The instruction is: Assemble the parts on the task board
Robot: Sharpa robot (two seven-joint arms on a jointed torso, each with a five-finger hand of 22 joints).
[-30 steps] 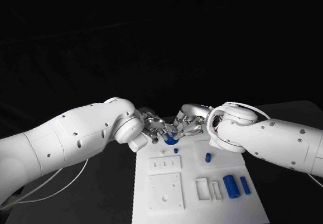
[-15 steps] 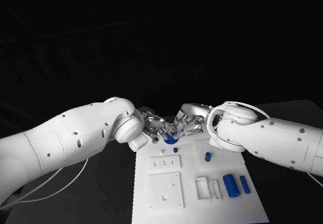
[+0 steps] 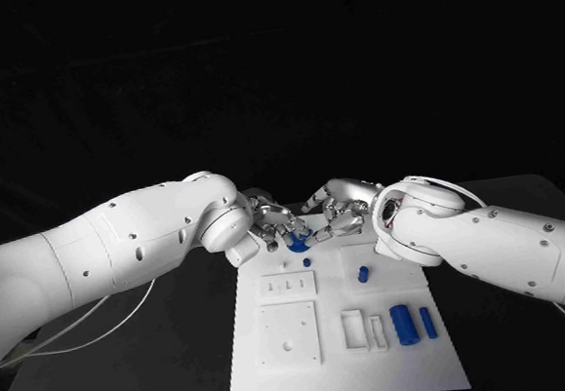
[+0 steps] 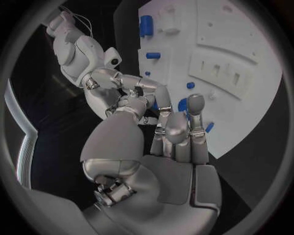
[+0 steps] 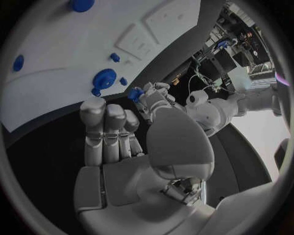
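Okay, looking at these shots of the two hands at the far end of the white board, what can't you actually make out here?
- Head view: both hands crowd the blue part, so which robot hand, left or right, grips it is hidden.
- Left wrist view: its own fingers cover part of that piece.
- Right wrist view: the blue gear on the task board is too small to tell whether it is seated.
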